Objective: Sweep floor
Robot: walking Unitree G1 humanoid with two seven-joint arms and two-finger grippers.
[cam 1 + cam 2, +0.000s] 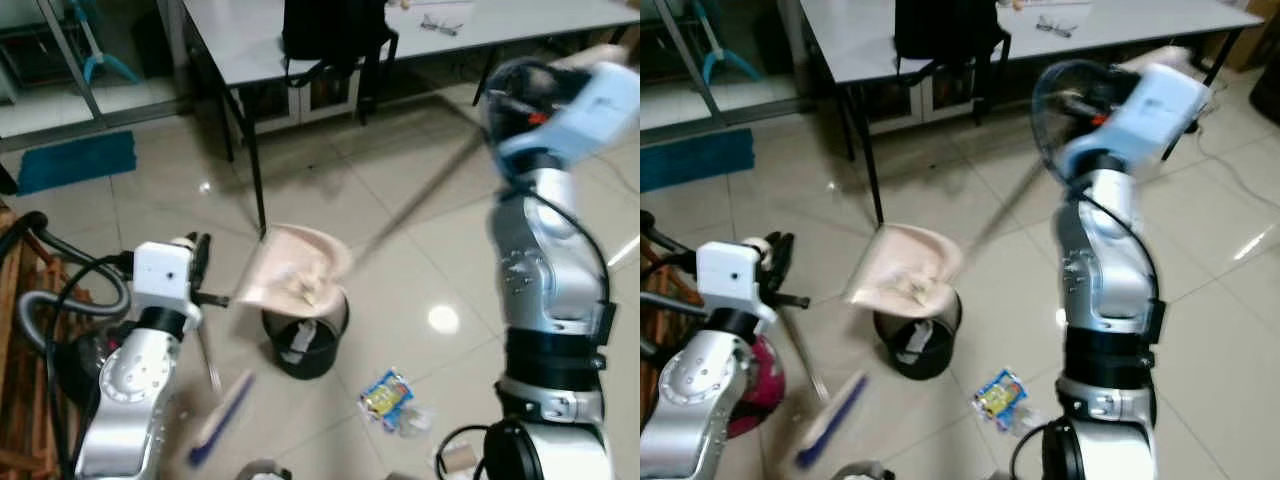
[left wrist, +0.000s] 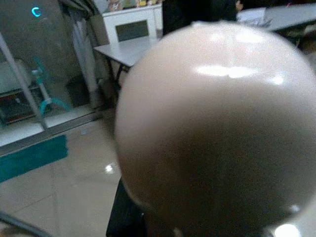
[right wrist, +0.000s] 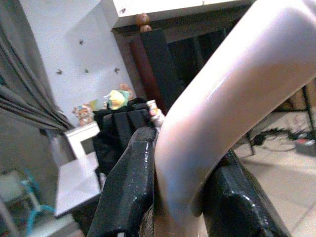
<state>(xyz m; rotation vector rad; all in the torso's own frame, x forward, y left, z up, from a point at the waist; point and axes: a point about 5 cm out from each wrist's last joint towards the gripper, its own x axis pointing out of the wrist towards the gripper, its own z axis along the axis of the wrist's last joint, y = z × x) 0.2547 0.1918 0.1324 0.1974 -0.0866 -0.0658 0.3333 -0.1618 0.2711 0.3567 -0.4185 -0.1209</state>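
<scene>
Dustpan: the pale pink dustpan (image 1: 295, 268) is tipping over the black waste bin (image 1: 303, 343), its lip hanging just above the bin's rim, bits of debris lying inside the pan.
Dustpan handle: the long handle (image 1: 415, 205) is running up and to the right from the pan, blurred, into the right gripper (image 3: 185, 197).
Right gripper: raised high at the right, its jaws are clamping the curved pink top of the handle, one black finger on each side in the right wrist view.
Left gripper: the left gripper (image 1: 200, 262) is sitting at the left, just beside the dustpan's rear edge; its jaws are closed on the brush's thin handle. A rounded pale pink surface is crowding the left wrist view, and a thin rod is slanting down from the gripper toward the floor.
Brush: a blue-edged brush (image 1: 220, 420) is showing blurred low against the tiled floor (image 1: 400, 170), near the left arm.
Litter: a crumpled blue and yellow wrapper (image 1: 388, 395) is lying on the floor to the right of the bin, apart from it.
Surroundings: a grey counter (image 1: 250, 30) is standing behind, a black bag (image 1: 330, 30) resting at its front edge; a teal mat (image 1: 75, 160) is lying far left.
</scene>
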